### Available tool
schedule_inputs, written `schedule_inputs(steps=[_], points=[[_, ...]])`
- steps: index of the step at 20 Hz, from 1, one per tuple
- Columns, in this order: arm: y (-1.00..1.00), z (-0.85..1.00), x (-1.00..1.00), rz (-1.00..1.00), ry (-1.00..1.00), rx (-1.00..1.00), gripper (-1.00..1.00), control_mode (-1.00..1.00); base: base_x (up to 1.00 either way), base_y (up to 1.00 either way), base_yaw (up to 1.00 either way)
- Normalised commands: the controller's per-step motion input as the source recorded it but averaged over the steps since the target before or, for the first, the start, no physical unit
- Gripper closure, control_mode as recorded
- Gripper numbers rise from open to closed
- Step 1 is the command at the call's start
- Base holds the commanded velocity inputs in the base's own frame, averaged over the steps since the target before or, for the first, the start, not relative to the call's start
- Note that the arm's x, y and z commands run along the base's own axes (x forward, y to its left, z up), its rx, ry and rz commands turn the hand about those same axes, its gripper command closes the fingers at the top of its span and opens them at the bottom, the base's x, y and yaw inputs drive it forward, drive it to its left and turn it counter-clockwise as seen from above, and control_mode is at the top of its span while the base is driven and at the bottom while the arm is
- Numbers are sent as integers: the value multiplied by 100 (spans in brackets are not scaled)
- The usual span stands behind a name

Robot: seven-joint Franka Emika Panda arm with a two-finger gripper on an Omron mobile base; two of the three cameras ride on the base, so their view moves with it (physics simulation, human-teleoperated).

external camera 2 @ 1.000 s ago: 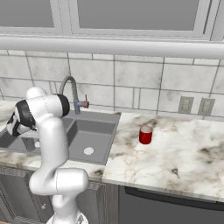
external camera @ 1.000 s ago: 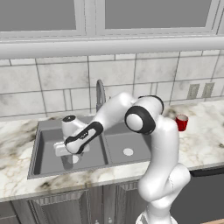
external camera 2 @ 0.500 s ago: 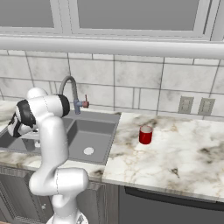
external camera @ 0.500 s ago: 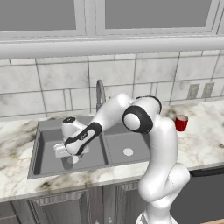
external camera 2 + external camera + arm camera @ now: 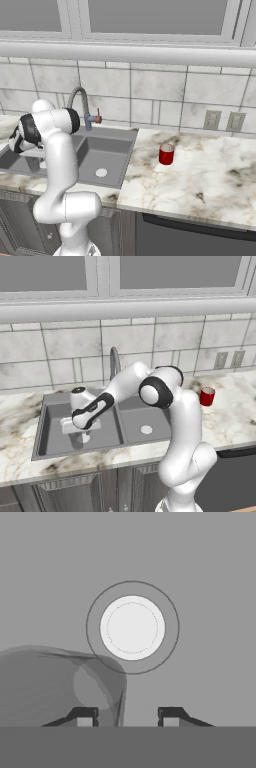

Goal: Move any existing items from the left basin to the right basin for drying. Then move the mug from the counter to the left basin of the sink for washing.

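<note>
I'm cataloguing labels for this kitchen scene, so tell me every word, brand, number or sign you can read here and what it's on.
None: no readable text in any view.
The red mug is plain, with no print or logo.
The grey cup by the gripper is plain too.
The sink, faucet, counter and wall outlets carry no lettering or signs.

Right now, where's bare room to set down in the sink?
Narrower dark-grey right basin is bare around its pale drain, bordered by the divider and veined marble counter. Wider left basin is crowded: the hand and plain grey cup sit by its drain.
</note>
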Motion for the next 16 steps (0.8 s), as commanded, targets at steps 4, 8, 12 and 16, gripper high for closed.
schedule_inputs(steps=[4,8,12,16], points=[[0,0,0,0,0,0,100,-100,0,0,0],[0,0,0,0,0,0,100,-100,0,0,0],[0,0,0,0,-2,0,100,-100,0,0,0],[0,15,-7,0,-6,0,100,-100,0,0,0]])
